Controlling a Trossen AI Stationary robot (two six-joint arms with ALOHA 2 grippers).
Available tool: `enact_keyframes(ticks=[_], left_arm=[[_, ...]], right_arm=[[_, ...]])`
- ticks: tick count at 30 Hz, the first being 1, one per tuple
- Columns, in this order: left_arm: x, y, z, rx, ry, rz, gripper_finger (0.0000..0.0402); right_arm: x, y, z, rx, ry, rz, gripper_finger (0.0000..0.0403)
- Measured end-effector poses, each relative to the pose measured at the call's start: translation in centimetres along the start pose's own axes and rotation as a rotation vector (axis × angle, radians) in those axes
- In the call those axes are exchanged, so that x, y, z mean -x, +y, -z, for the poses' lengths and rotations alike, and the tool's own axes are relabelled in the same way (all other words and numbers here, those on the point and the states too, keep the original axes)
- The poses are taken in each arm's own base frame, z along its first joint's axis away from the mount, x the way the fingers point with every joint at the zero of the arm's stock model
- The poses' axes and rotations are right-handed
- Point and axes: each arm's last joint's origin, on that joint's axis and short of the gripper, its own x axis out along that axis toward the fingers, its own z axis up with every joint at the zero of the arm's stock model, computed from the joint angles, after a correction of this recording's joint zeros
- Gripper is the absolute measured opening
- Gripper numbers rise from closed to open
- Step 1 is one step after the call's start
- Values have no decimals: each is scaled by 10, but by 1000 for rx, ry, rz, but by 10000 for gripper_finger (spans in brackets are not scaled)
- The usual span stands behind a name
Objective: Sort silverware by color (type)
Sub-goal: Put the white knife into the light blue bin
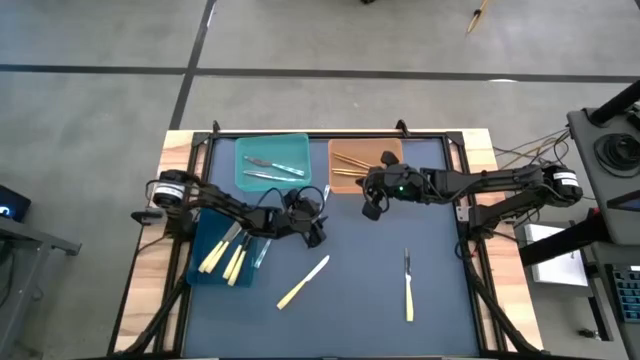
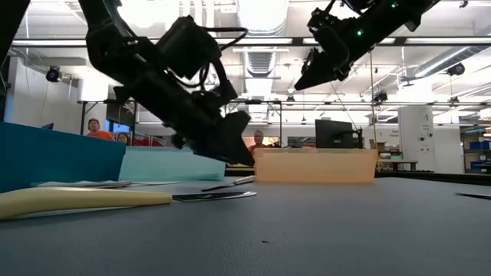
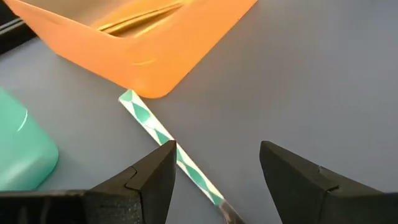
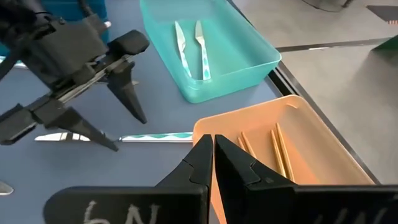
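"What was the robot doing when you looked?"

"It was sorting the silverware. The left gripper [image 1: 312, 232] hung low over the table [image 1: 400, 310], with its two fingers spread partway apart and nothing in them. Right under it lay a knife with a green and white handle [image 3: 163, 138], flat on the table, one end just beside the corner of the orange bin [image 3: 143, 50]."

"And the other arm?"

"The right gripper [image 1: 372, 208] was up in the air near the orange bin, pinched tight shut and holding nothing. It looked like it was waiting."

"Where was everything else?"

"Two green-handled pieces [image 4: 189, 46] lay in the teal bin [image 1: 300, 145]. Some tan pieces [image 4: 277, 149] were in the orange bin. Pale yellow ones [image 1: 225, 258] sat in the blue bin [image 1: 200, 230], I think, though the arm hid part of it. A yellow knife [image 1: 303, 281] and a second yellow-handled knife [image 1: 408, 290] were out on the table."

"So what came next, do you think?"

"I'd guess the left gripper had to go down, close on the green knife's thin handle, and carry it to the teal bin."
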Motion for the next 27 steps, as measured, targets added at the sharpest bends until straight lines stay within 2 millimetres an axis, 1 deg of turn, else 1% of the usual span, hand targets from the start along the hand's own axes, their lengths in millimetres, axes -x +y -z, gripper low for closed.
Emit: enact_keyframes(ticks=[4, 10, 15, 20, 27], left_arm=[[-5, 0, 5, 17, -16, -43, 214], [-12, 0, 18, 28, 14, -59, 213], [-17, 0, 26, 37, 29, -65, 202], [-19, -1, 28, 68, 34, -59, 166], [-19, -1, 29, 117, 45, -55, 86]], right_arm=[[0, 0, 2, 2, 5, -1, 9], [-1, 0, 4, 4, 12, 0, 9], [-1, 0, 5, 4, 13, 0, 9], [-1, 0, 6, 5, 16, 1, 9], [-2, 0, 6, 6, 17, 1, 9]])
